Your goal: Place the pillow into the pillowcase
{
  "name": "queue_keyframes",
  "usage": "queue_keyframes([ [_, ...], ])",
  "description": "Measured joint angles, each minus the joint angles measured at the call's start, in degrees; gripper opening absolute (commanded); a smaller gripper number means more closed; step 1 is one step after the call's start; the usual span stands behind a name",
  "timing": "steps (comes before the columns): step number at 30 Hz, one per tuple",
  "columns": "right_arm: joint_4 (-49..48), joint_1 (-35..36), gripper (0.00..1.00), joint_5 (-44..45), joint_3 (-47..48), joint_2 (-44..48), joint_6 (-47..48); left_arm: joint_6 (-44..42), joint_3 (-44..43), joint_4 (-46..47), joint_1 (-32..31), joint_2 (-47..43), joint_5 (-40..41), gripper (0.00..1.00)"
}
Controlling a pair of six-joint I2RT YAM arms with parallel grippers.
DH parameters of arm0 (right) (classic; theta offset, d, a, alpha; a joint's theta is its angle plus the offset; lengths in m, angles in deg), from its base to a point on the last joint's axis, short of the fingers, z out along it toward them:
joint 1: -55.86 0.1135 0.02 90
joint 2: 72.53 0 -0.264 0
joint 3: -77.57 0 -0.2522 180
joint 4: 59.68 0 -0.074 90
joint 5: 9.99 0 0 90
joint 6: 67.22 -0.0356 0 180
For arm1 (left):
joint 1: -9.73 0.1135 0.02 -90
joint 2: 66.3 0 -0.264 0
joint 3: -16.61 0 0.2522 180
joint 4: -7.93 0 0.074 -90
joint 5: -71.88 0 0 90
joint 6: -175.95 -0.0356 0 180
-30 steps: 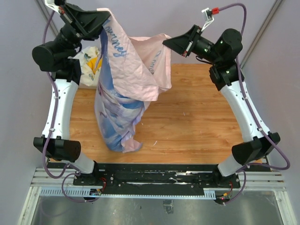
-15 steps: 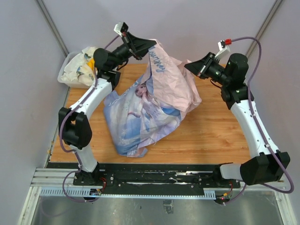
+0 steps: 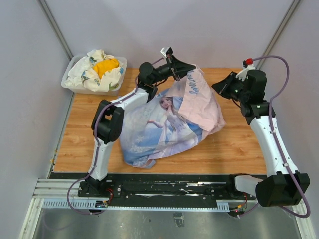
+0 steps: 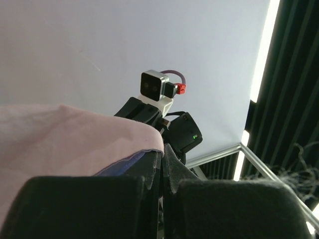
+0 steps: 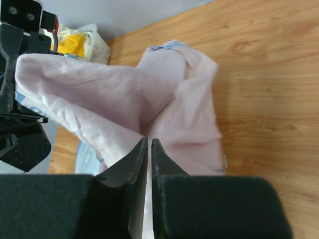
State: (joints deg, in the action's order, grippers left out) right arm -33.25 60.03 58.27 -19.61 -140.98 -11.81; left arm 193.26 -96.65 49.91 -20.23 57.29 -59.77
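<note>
we see pillowcase [image 3: 164,124] mid table [image 3: 239,144] | bin [image 3: 68,82] at far-left corner, cloth bundle [image 3: 99,69] in it | left gripper [image 3: 193,68] on pillowcase's far edge | right gripper [image 3: 216,88] at its right

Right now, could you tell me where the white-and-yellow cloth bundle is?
In the top view, the cloth bundle lies in a clear bin at the far-left corner of the table, left of the left gripper holding the pillowcase.

The wooden table [image 3: 239,144] carries the pillowcase [image 3: 164,124], with a bin [image 3: 70,85] at its far-left corner.
</note>
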Motion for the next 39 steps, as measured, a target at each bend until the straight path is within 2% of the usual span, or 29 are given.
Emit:
queue_keyframes([
  [2,0.87,-0.42,0.31,1.44,-0.79,0.00,0.63,0.11,-0.74,0.07,-0.74,1.70,-0.02,0.00],
  [6,1.99,-1.57,0.42,4.70,-1.36,0.11,1.53,0.15,-2.58,0.17,-1.88,5.18,-0.20,0.00],
  [9,2.62,-1.60,0.44,6.82,-2.01,0.76,1.66,0.22,-5.57,-0.50,-2.97,8.70,-0.55,0.04],
  [10,2.80,-1.60,0.44,7.37,-2.21,1.14,1.64,-0.02,-6.82,-1.31,-3.37,9.79,-0.76,0.09],
  [11,3.08,-1.60,0.45,7.85,-2.27,1.51,1.66,-0.44,-8.07,-2.47,-3.82,10.82,-1.03,0.20],
  [13,3.69,-1.62,0.51,9.27,-2.27,2.73,1.68,-1.86,-9.94,-4.81,-4.61,12.24,-1.57,0.34],
  [14,3.89,-1.62,0.53,9.92,-2.27,3.41,1.66,-2.89,-10.95,-6.75,-4.96,12.74,-1.97,0.40],
  [15,4.09,-1.60,0.53,10.47,-2.27,4.33,1.73,-4.44,-12.26,-9.75,-5.40,13.27,-2.23,0.42],
  [16,4.22,-1.60,0.54,11.26,-2.27,5.29,1.79,-5.99,-13.09,-11.69,-5.60,13.49,-2.49,0.49],
  [17,4.31,-1.60,0.54,11.65,-2.27,5.97,1.90,-7.76,-14.19,-14.67,-5.88,13.64,-2.75,0.63],
  [18,4.44,-1.60,0.55,12.00,-2.19,6.75,1.92,-9.05,-14.62,-16.57,-5.99,13.64,-2.93,0.81],
  [19,4.57,-1.60,0.57,12.33,-2.03,7.23,1.97,-10.01,-14.73,-17.27,-6.10,13.64,-3.21,0.86],
  [23,5.27,-1.60,0.58,12.74,-1.05,7.58,2.29,-14.49,-14.71,-22.21,-5.90,13.60,-4.17,0.88],
  [30,6.45,-1.60,0.60,12.44,-1.05,7.58,2.82,-31.56,-14.97,-45.00,-2.29,9.90,-1.05,0.86],
  [34,7.74,-1.60,0.56,10.75,-1.07,6.95,3.28,-39.63,-13.57,-54.29,1.31,3.93,2.25,0.84],
  [37,8.92,-1.49,0.51,8.92,-1.07,5.18,3.89,-43.21,-8.57,-56.46,4.15,-3.28,3.48,0.84],
  [39,9.92,-0.81,0.54,8.02,-1.01,2.89,4.87,-44.83,-4.87,-56.89,5.62,-7.76,3.91,0.85],
])
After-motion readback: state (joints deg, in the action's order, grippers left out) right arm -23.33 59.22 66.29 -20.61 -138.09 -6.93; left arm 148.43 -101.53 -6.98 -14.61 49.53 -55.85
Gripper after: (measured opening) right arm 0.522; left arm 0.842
